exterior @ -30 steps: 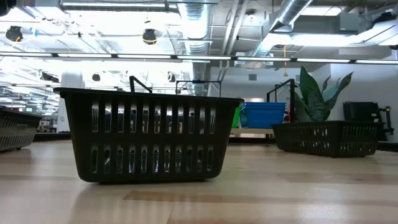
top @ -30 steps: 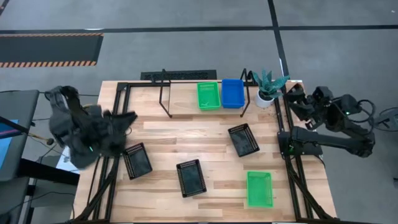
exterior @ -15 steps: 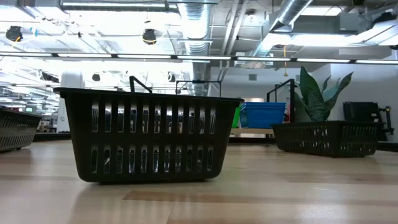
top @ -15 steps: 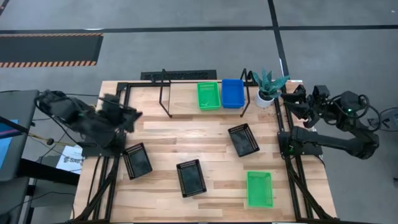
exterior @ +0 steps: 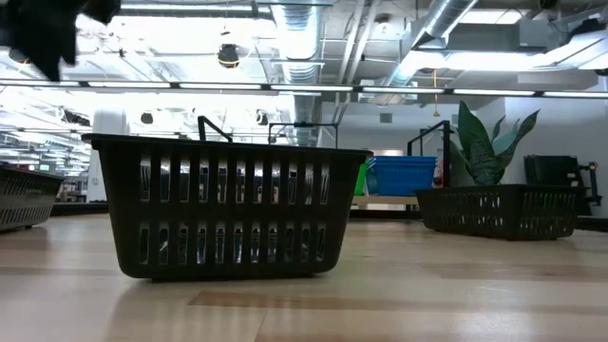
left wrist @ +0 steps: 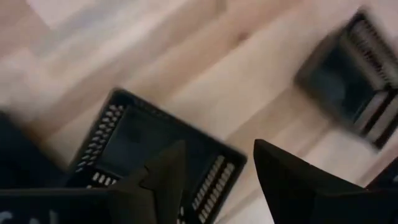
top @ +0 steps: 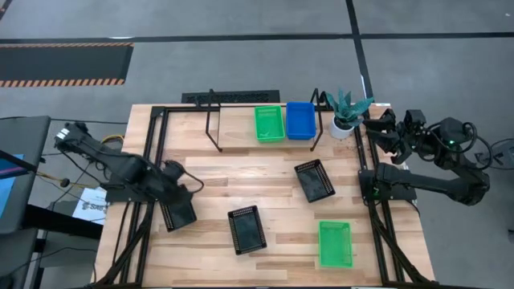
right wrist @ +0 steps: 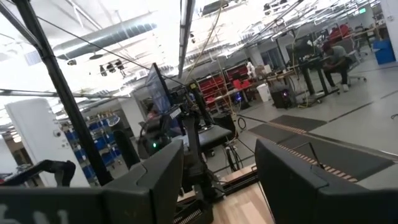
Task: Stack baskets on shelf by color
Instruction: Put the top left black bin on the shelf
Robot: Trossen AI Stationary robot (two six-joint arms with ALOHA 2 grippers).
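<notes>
At nine o'clock on the table, the left gripper [top: 178,186] hangs just above the left black basket [top: 177,210], its fingers [left wrist: 165,177] spread apart and empty over that basket's rim. Toward six o'clock lies the middle black basket [top: 246,229]. At twelve o'clock the shelf [top: 233,128] carries a green basket [top: 269,124] touching a blue basket [top: 300,120] on its right half. Near the centre, toward two o'clock, sits the third black basket [top: 314,180]. At five o'clock lies another green basket [top: 335,243]. At three o'clock, off the table's edge beside the potted plant [top: 346,109], the right gripper [top: 383,128] waits with its fingers [right wrist: 292,177] parted, holding nothing.
</notes>
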